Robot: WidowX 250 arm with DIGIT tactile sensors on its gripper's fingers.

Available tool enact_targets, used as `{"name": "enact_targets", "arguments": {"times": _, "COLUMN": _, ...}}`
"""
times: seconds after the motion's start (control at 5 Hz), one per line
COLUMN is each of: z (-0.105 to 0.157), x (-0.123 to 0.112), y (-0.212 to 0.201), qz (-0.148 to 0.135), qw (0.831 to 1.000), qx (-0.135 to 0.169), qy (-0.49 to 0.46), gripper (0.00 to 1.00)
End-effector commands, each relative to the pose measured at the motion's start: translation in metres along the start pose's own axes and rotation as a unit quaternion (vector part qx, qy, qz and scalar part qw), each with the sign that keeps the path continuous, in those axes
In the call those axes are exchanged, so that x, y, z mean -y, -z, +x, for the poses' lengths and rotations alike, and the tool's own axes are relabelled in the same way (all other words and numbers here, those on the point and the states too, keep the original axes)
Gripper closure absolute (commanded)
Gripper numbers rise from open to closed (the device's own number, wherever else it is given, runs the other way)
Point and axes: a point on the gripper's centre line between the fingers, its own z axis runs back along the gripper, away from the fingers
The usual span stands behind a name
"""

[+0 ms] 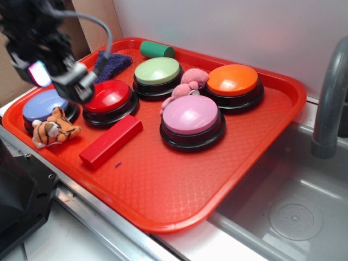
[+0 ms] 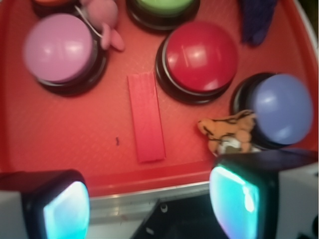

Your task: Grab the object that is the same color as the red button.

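At upper left of the exterior view the claw [image 1: 76, 87] hangs released over the tray's [image 1: 179, 190] edge, pads apart to straddle the block [image 1: 111, 141] beside the red button [image 1: 110, 97]

The gripper [image 2: 149, 204] hangs in the air, tilted downward, its two fingers [image 2: 65, 209] spread wide apart with nothing between them

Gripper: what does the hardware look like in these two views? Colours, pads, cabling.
The gripper is on a black arm with chunky, blocky links in the exterior view. A grey cable arcs from the top of the arm out to the right and down to the near finger. The fingers are black-framed blocks with rounded corners and glossy faces glowing cyan in the wrist view; outside them sit pale grey housings. In the exterior view one face shows a pinkish-white glint.
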Motion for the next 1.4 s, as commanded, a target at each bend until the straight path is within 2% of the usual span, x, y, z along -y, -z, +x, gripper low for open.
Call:
{"name": "enact_targets", "arguments": {"times": 0.0, "z": 0.014, "x": 0.001, "y": 0.052, "qz": -0.009, "qw": 1.000, "qx": 0.015, "qy": 0.001, "gripper": 0.00}}
{"name": "enact_targets", "arguments": {"times": 0.2, "z": 0.016, "x": -0.002, "y": 0.070, "qz": 0.024, "qw": 1.000, "qx": 0.012, "qy": 0.008, "gripper": 0.00}}
{"name": "enact_targets", "arguments": {"times": 0.8, "z": 0.018, "x": 0.003, "y": 0.100, "qz": 0.027, "qw": 1.000, "qx": -0.003, "qy": 0.009, "gripper": 0.00}}
{"name": "enact_targets", "arguments": {"times": 1.0, "z": 0.017, "x": 0.004, "y": 0.102, "qz": 0.031, "qw": 1.000, "qx": -0.001, "qy": -0.003, "gripper": 0.95}}
{"name": "enact_targets", "arguments": {"times": 1.2, "z": 0.017, "x": 0.004, "y": 0.095, "qz": 0.028, "qw": 1.000, "qx": 0.003, "qy": -0.007, "gripper": 1.00}}
